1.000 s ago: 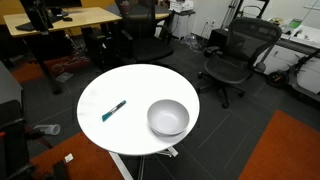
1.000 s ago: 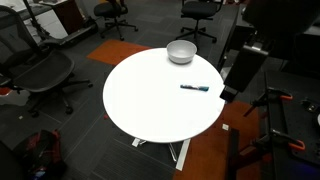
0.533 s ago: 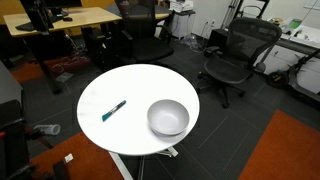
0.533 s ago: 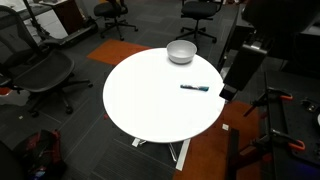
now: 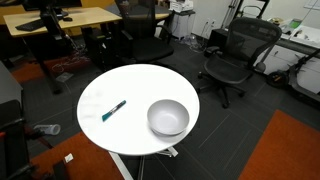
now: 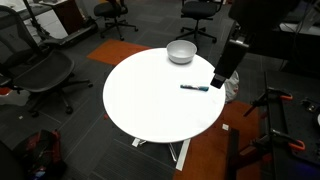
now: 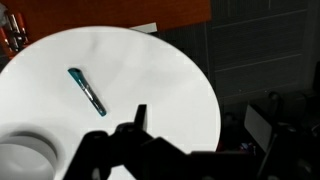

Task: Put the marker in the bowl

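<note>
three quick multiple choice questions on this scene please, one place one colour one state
1. Where is the marker relative to the bowl?
A inside it
B on the table, apart from it
C leaning on it
2. The marker's colour?
A red
B teal-blue
C yellow
3. The bowl is:
A upside down
B on its side
C upright and empty

Answers: 1 B, bare table shows between them; 2 B, it looks teal in every view; 3 C, its open hollow faces up.

Marker (image 5: 114, 110) lies flat on table (image 5: 140, 82), near its edge. Bowl (image 5: 168, 118) stands on the same table near another stretch of edge, well apart from marker. Chair (image 5: 235, 55) behind table.
</note>
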Robot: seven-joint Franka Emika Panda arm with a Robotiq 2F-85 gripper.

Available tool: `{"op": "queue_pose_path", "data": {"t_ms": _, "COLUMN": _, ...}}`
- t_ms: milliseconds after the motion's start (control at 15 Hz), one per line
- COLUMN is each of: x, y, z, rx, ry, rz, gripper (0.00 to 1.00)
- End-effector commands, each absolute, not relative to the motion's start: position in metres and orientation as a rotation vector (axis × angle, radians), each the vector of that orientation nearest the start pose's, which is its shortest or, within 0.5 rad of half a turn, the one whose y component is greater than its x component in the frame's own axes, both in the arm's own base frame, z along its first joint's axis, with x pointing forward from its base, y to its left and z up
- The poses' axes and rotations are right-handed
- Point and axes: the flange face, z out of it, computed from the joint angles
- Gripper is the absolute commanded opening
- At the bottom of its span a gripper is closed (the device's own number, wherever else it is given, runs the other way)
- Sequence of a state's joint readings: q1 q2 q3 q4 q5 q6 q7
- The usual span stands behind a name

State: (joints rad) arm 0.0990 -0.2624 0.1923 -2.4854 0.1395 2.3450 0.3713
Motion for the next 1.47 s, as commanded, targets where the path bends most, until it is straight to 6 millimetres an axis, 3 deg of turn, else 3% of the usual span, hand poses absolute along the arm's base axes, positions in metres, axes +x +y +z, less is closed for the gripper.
{"op": "queue_pose_path", "data": {"t_ms": 0, "x": 0.448, "y": 0.114, "z": 0.378, "rx": -3.049, "ry": 0.149, "rz": -0.202, "gripper": 1.0}}
{"op": "queue_pose_path", "data": {"t_ms": 867, "x": 0.483, "y": 0.047, "z": 0.309, "rx": -3.186, "ry": 0.001, "rz": -0.342, "gripper": 1.0}}
{"op": "queue_pose_path", "data": {"t_ms": 1400, "x": 0.503, "y": 0.0, "z": 0.269, "rx": -3.267, "ry": -0.047, "rz": -0.24, "gripper": 1.0}}
